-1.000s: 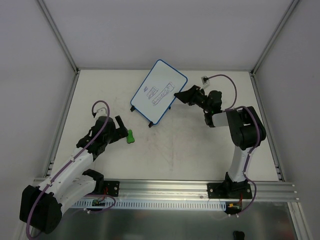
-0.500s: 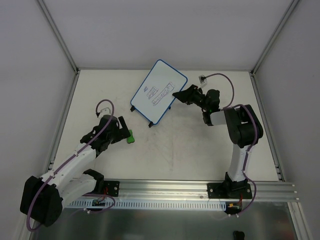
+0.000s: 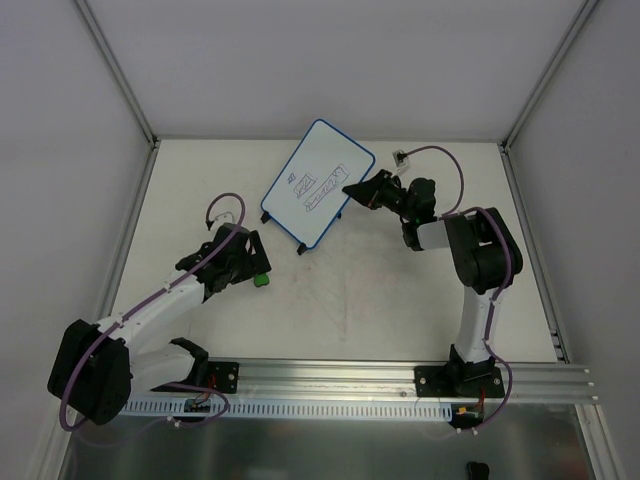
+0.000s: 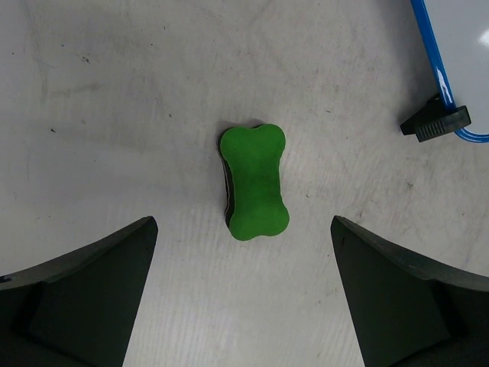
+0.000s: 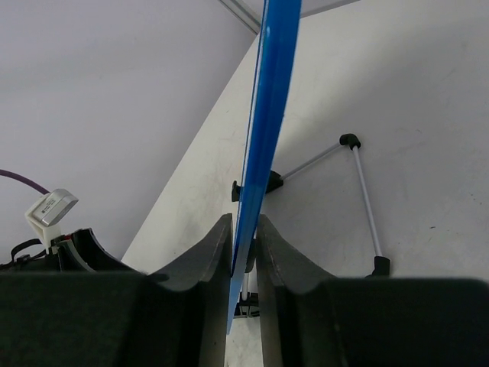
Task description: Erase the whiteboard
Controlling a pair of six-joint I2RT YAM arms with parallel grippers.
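At the far middle of a scuffed pale table [image 3: 400, 290], the whiteboard [image 3: 318, 183] is sitting askew on its black feet, its dark scribbles unwiped. The right gripper [image 5: 243, 229] is pinching the board's blue rim between nearly closed fingers. The left gripper [image 4: 243, 222] is hovering wide open, holding nothing, over the green eraser [image 4: 254, 182]. All the wiping is waiting. Plain grey walls are enclosing the table.

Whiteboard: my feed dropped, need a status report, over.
Left pincer open over green eraser. Right pincer clamped on whiteboard edge. Scribbles not erased. Nothing blocking the eraser.
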